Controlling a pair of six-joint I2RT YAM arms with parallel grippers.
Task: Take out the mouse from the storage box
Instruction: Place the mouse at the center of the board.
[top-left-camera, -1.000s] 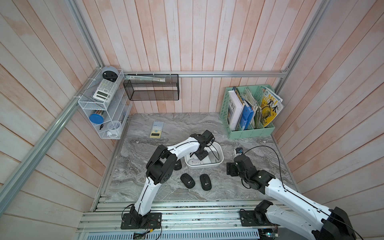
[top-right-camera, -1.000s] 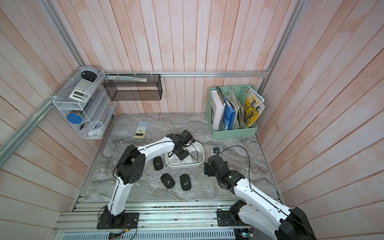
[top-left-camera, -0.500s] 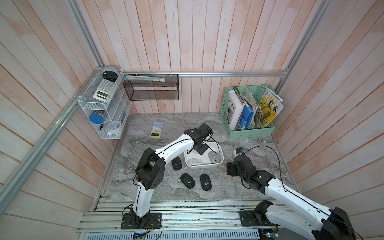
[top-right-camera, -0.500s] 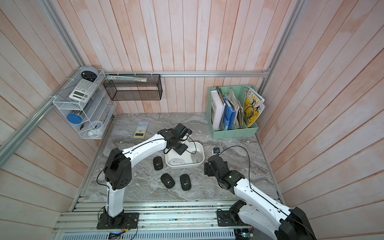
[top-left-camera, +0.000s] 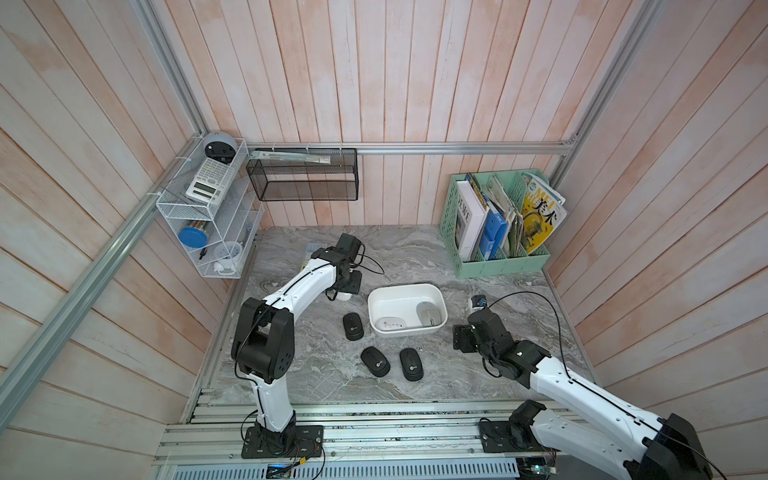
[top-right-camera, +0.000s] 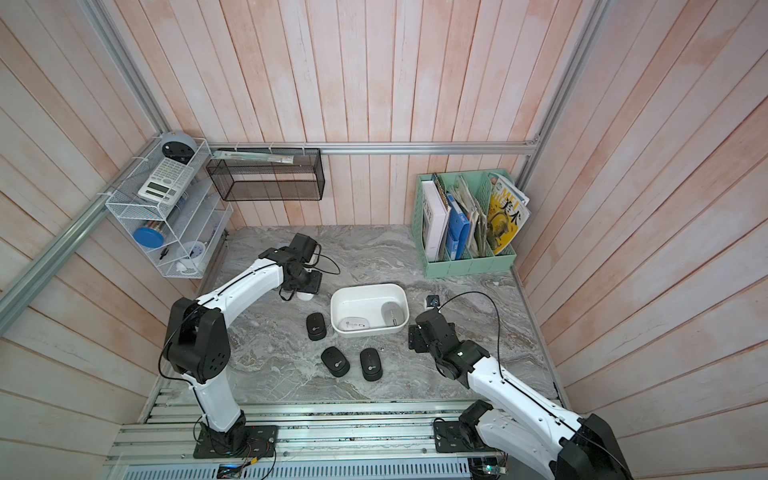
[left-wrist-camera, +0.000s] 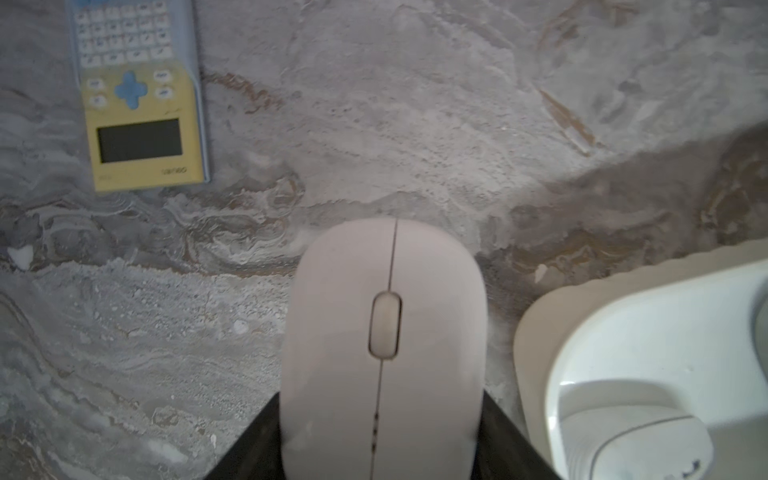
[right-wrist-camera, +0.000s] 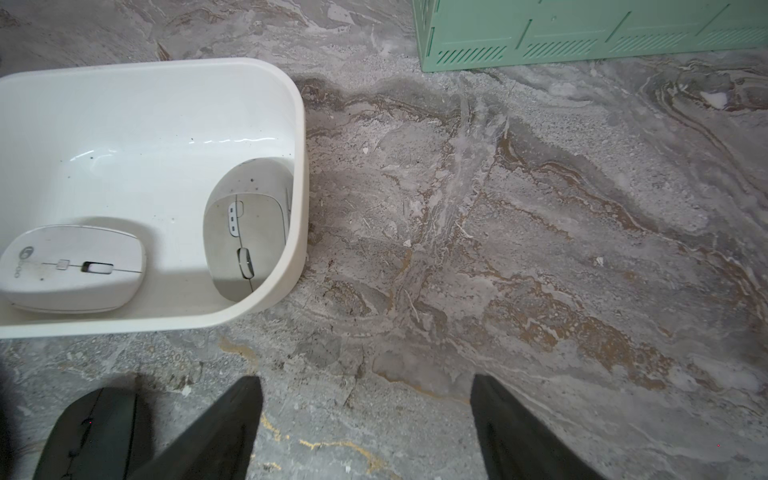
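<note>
Left tool (left-wrist-camera: 380, 432) grasps a pale mouse (left-wrist-camera: 386, 324) by its sides, over the desk (top-left-camera: 415, 257) just beside the storage box (top-left-camera: 402, 286), clear of the rim for setting down. Right tool (right-wrist-camera: 365, 386), spread and empty, hovers near the box, where two mice (right-wrist-camera: 70, 266) lie.

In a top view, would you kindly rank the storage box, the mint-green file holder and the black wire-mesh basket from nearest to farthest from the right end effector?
1. storage box, left of the right end effector.
2. mint-green file holder, back right corner.
3. black wire-mesh basket, on the back wall.
</note>
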